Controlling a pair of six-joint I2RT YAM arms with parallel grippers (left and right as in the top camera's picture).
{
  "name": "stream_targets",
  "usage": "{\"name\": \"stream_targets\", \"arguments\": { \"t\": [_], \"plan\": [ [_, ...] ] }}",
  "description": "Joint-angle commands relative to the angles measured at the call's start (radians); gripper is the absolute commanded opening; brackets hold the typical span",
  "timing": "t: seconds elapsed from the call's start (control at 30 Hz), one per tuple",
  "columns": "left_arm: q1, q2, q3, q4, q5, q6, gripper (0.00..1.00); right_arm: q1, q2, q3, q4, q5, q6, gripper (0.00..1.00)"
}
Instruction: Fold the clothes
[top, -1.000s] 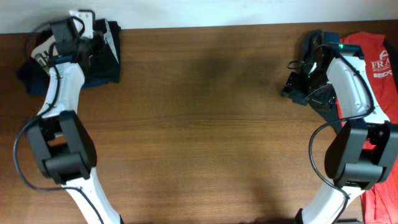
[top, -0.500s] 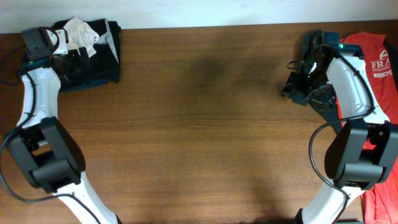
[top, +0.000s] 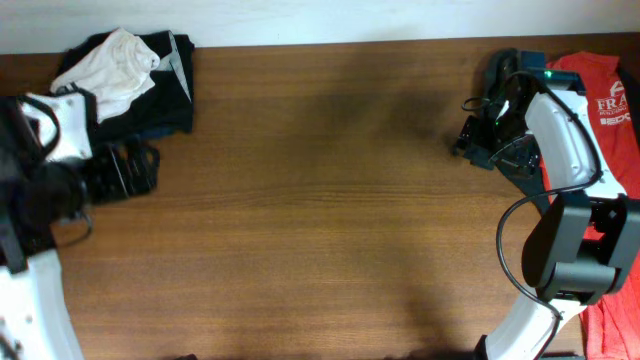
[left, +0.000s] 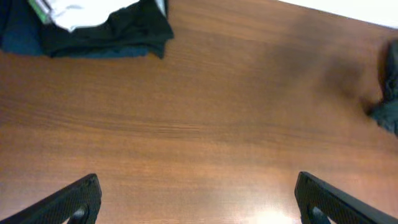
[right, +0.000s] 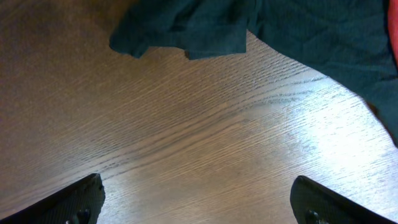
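Observation:
A stack of dark clothes with a crumpled white garment (top: 112, 62) on top lies at the table's back left corner; the left wrist view shows it as the stack (left: 102, 25) at its top left. My left gripper (top: 148, 166) hovers just in front of the stack, open and empty, over bare wood (left: 199, 208). A dark teal garment (right: 261, 28) lies at the back right, partly under my right arm (top: 505, 66). My right gripper (top: 472, 140) is open and empty (right: 199, 205) over bare wood just short of the teal cloth. A red garment (top: 612, 100) lies at the right edge.
The brown wooden table (top: 320, 200) stretches between the two arms. A white wall edge runs along the back. The red garment (top: 610, 310) hangs down past the right arm's base.
My left gripper has opened, left the white garment on the stack, and swung back towards the front left. The right arm has not moved.

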Motion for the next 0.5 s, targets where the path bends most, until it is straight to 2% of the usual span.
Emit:
{"name": "stream_targets", "arguments": {
  "t": [0.0, 0.07, 0.17, 0.23, 0.37, 0.47],
  "plan": [
    [-0.068, -0.192, -0.095, -0.01, 0.08, 0.045, 0.99, -0.003, -0.006, 0.015, -0.003, 0.002, 0.009, 0.99],
    [-0.091, -0.393, -0.189, 0.013, 0.168, 0.043, 0.99, -0.003, -0.006, 0.015, -0.003, 0.002, 0.009, 0.99],
    [-0.091, -0.573, -0.237, -0.007, 0.167, 0.035, 0.99, -0.003, -0.006, 0.015, -0.003, 0.002, 0.009, 0.99],
    [-0.09, -0.696, -0.24, -0.072, 0.167, 0.031, 0.99, -0.003, -0.006, 0.015, -0.003, 0.002, 0.009, 0.99],
    [-0.09, -0.786, -0.24, -0.111, 0.2, 0.031, 0.99, -0.003, -0.006, 0.015, -0.003, 0.002, 0.009, 0.99],
    [-0.09, -0.788, -0.24, -0.145, 0.2, 0.031, 0.99, -0.003, -0.006, 0.015, -0.003, 0.002, 0.009, 0.99]
  ]
}}
